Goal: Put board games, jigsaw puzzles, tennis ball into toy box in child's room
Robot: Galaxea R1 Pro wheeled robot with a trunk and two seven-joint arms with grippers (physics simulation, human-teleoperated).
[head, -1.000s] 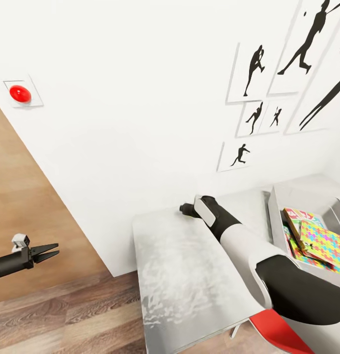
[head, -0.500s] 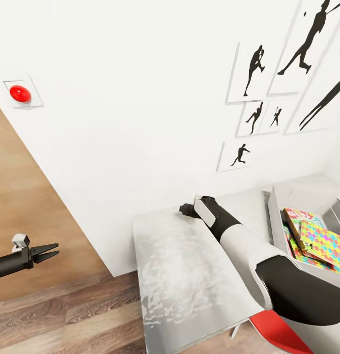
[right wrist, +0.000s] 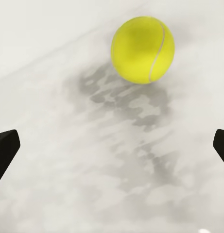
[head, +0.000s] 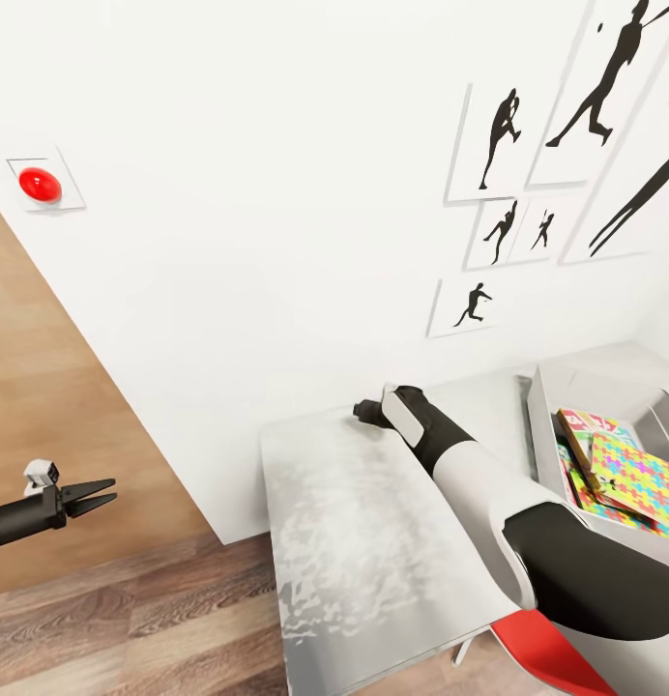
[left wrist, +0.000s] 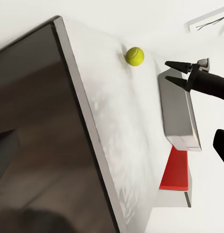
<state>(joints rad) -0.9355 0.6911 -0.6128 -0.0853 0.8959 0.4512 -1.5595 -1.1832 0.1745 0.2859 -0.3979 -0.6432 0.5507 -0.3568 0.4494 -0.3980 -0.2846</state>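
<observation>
- The main risk was that the round yellow-green felt tennis ball (right wrist: 143, 49) would roll. It sat free on the smooth, glossy grey tabletop (head: 373, 541), so a glancing touch from one fingertip, rather than a square pinch across its widest part, would likely have sent it away, probably toward the white wall (head: 276, 242) just behind it or off the table's end.
- The black two-fingered right gripper (left wrist: 185, 72) stood with its fingers spread wide, nothing between them. In the right wrist view the two dark tips sat at either edge of the picture with the ball ahead of them and apart from both, so closing from there would, I judged, have caught only air.
- A second hazard was the wall: the right arm was stretched out over the table toward it, and pushing further to straddle the ball could have driven the fingers into the wall.
- The black left gripper (head: 88, 497) hung out over the brown wood-plank floor (head: 131, 619), well apart from the table, its pointed fingers spread wide and empty.
- The ball looked evenly round, bright yellow-green with one pale curved seam, and cast a soft shadow on the table. It lay near the table's far edge, close to the wall.
- The open grey metal toy box (head: 539, 425) stood on the same table, well apart from the ball, with a multicoloured jigsaw-pattern box (head: 639, 478) and other bright flat boxes already inside.
</observation>
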